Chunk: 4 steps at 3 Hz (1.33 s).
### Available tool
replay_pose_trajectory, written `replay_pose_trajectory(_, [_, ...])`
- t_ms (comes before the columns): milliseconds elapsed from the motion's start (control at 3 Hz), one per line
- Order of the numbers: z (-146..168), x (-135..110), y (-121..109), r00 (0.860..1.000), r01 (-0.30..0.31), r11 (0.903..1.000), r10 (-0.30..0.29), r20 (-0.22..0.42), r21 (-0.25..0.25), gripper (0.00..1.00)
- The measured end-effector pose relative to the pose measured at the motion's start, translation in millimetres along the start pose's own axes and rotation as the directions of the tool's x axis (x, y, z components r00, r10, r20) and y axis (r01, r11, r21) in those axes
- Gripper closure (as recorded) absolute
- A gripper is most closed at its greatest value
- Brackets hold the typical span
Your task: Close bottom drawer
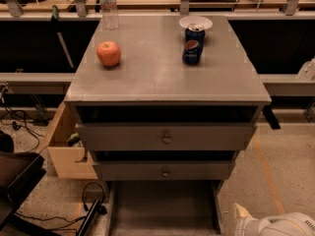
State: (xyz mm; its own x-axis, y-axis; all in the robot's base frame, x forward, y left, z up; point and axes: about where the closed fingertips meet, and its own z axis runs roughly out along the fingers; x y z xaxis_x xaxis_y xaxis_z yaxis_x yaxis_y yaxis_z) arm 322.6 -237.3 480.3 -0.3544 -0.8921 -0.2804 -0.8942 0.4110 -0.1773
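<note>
The grey cabinet (167,73) has three drawers. The bottom drawer (162,205) is pulled far out toward me as a long shallow grey tray, and its front panel is cut off by the lower edge of the view. The two taller drawers above it (166,137) (165,171) stand slightly out. My gripper (242,215) shows only as a pale tip on the white arm (280,226) in the bottom right corner. It sits just right of the open tray, beside its right rail and not touching it.
On the cabinet top are an apple (109,53), a Pepsi can (193,44), a white bowl (196,22) and a water bottle (108,6). A pale wooden box (66,151) stands left of the cabinet. Cables (91,200) and a dark object (17,181) lie lower left.
</note>
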Motion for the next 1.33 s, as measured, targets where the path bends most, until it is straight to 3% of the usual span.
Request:
replay_pose_trajectory(333, [55, 15, -19, 0.999, 0.017, 0.9998, -0.018, 0.042, 0.009, 0.00])
replay_pose_trajectory(667, [102, 30, -34, 0.997, 0.059, 0.9983, -0.059, 0.045, -0.004, 0.16])
replay_pose_trajectory(1000, [127, 54, -45, 0.992, 0.122, 0.9925, -0.122, 0.029, 0.008, 0.39])
replay_pose_trajectory(1333, [138, 77, -29, 0.980, 0.197, 0.9804, -0.197, -0.024, -0.013, 0.39])
